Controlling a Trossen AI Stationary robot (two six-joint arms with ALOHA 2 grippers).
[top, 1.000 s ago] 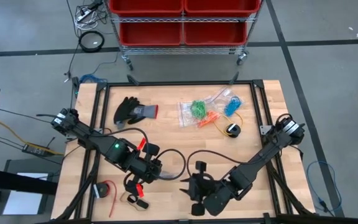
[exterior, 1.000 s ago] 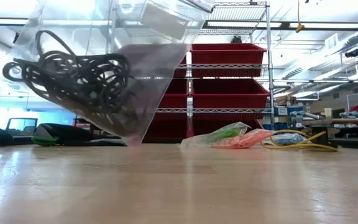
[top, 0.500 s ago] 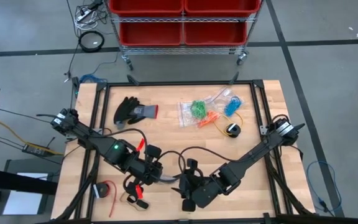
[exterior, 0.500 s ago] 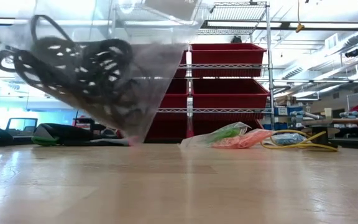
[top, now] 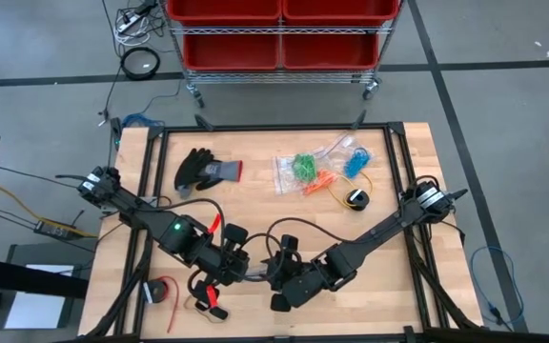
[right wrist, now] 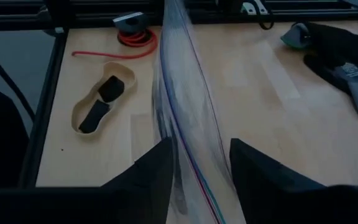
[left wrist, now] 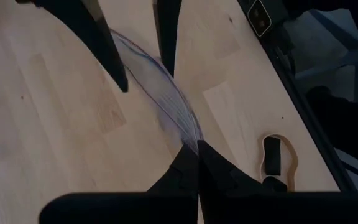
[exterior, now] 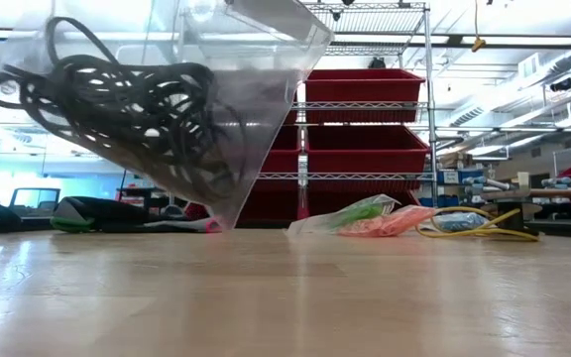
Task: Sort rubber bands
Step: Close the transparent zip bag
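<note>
A clear zip bag [exterior: 157, 109] holds a tangle of black rubber bands [exterior: 117, 109], which fills the upper left of the low view. The bag is near the table's front edge, between my two grippers. My left gripper [top: 244, 269] is shut on the bag's edge. My right gripper [top: 273, 276] is open. Its two fingers [right wrist: 151, 180] stand on either side of the bag's striped top edge [right wrist: 188, 137]; I cannot tell whether they touch it. Bags of green [top: 303, 167], orange [top: 322, 181] and blue bands [top: 355, 162] lie at the table's far side. My left gripper pinches the bag's top edge [left wrist: 188, 134] between its two fingers [left wrist: 182, 174], coming from the table's left. The bag hangs below with the black bands in it. Its lower corner [exterior: 211, 223] is close to the table; I cannot tell whether it touches.
A black glove [top: 203, 170] lies far left. A yellow cable with a black piece [top: 351, 197] lies by the far bags. A red coil [top: 160, 291] and a tan band with a black piece [right wrist: 98, 109] lie at the front left. Bare wood lies in the middle.
My right gripper has moved toward the table's left, up to the bag and my left gripper. The bag has swung and tipped in the hold, and the black bands have shifted inside it.
</note>
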